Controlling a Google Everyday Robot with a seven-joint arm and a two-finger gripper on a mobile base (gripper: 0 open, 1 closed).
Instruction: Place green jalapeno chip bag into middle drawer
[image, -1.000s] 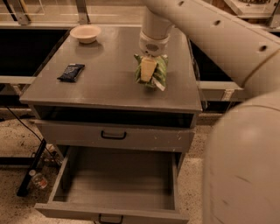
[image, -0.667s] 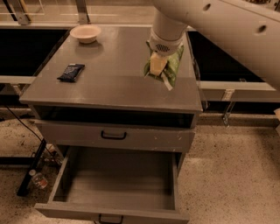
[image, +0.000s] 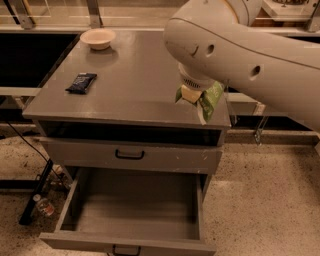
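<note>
Carrying step: the end effector (image: 192, 94) pinches the crinkly light-green jalapeno chip bag (image: 211, 100), held at the grey counter's (image: 130, 95) front-right edge. The next move, I judge, is toward 7 o'clock and down into the open grey middle drawer (image: 135, 205).

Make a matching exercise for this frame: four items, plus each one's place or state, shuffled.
Things:
1. green jalapeno chip bag
2. dark-blue packet
3. bowl
4. middle drawer

Places or states:
a. at the back left of the cabinet top
b. pulled open, below the shut upper drawer
c. held in the hand, over the top's right front corner
d. lying flat near the top's left edge

Pairs: 1-c; 2-d; 3-a; 4-b
</note>
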